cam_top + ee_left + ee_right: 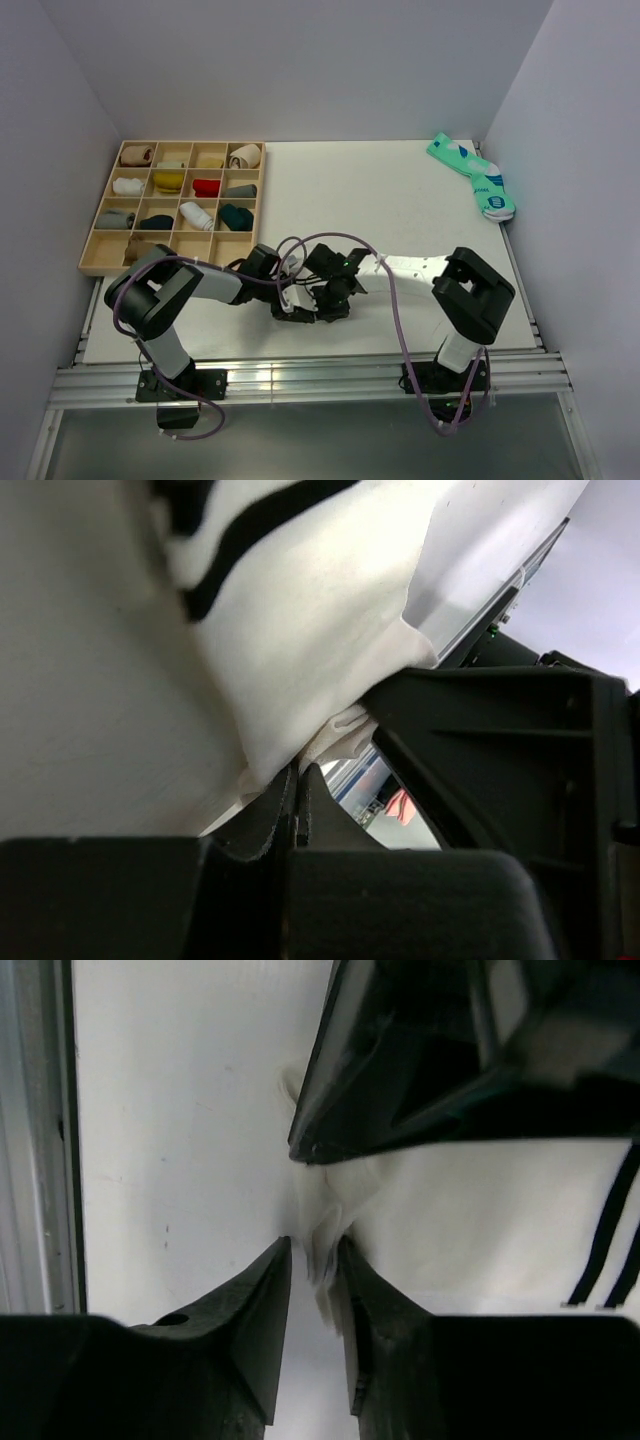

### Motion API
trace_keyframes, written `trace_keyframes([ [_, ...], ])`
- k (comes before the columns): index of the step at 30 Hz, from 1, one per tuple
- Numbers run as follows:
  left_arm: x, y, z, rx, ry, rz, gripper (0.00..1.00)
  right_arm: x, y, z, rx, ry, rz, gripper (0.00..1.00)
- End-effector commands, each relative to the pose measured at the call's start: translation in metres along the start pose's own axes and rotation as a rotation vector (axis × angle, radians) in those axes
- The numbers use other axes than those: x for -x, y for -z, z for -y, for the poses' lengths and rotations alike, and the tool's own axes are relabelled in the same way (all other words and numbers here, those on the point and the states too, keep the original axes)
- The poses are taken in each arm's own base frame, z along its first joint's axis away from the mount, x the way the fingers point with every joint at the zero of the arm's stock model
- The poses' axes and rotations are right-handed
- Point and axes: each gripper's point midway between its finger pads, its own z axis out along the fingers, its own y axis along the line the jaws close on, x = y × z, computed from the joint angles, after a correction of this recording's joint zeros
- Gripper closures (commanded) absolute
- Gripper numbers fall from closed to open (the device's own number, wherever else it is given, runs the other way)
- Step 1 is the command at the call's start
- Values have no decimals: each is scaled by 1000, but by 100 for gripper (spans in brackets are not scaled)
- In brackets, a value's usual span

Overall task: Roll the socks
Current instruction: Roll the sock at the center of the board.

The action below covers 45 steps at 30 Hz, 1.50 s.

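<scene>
At the near middle of the table: we log one white sock [480, 1220], where the two grippers meet; the top view hides it beneath them.
Sock count: one white sock here; two teal socks [473, 176], one pair, at the far right corner, lying together.
Stripes: we count two dark ones in the right wrist view.
Writing: white-blue marks on the teal pair, too small for us to read.
Sock axis: in the right wrist view it runs across the picture, striped cuff toward the right edge, plain end at the fingers.
Teal axis: diagonal, from far-left to near-right beside the right wall.
Left gripper [297, 790]: jaws closed, pinching the white sock's edge.
Right gripper [315, 1270]: jaws narrowly parted, a fold of sock between; we cannot tell whether they pinch it.
Tray [190, 143]: one, wooden, sixteen compartments, far left of the table [340, 190]; the top three rows each hold rolled bundles, and the left arm hides part of the near row.
</scene>
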Motion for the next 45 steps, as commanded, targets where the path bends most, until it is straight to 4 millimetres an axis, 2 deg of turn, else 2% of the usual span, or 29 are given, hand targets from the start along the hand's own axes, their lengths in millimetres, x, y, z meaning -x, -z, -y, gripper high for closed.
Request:
trace_keyframes([
  [1,1,-1,-18,73,34,5,100,-12,18,17,-140,-16,-18,65],
  [4,-1,-2,-17,59,57,2,100,-6,28,23,-221,-9,35,62],
  [5,-2,-2,-17,57,73,-3,100,0,39,27,-275,-3,65,61],
  [6,-3,-2,-17,55,83,-3,100,-4,40,26,-296,-1,73,61],
  [8,-4,-2,-15,40,102,-7,100,8,55,32,-379,25,144,61],
  [9,-5,-1,-12,28,108,-13,100,5,54,26,-373,39,152,61],
  [11,-4,-1,-7,12,127,-9,100,15,67,20,-404,69,220,61],
  [15,-4,3,5,-18,153,-10,100,26,70,1,-384,124,279,61],
  [23,-9,2,3,-11,250,-36,100,40,45,-26,-369,234,289,64],
  [27,-9,2,4,-10,265,-48,100,44,35,-28,-376,275,272,65],
  [31,-9,2,3,-3,266,-56,100,50,26,-27,-381,301,261,64],
  [36,-9,2,1,7,258,-55,100,47,12,-20,-380,294,218,64],
  [45,-15,4,-4,10,243,-64,100,54,6,1,-451,276,204,64],
])
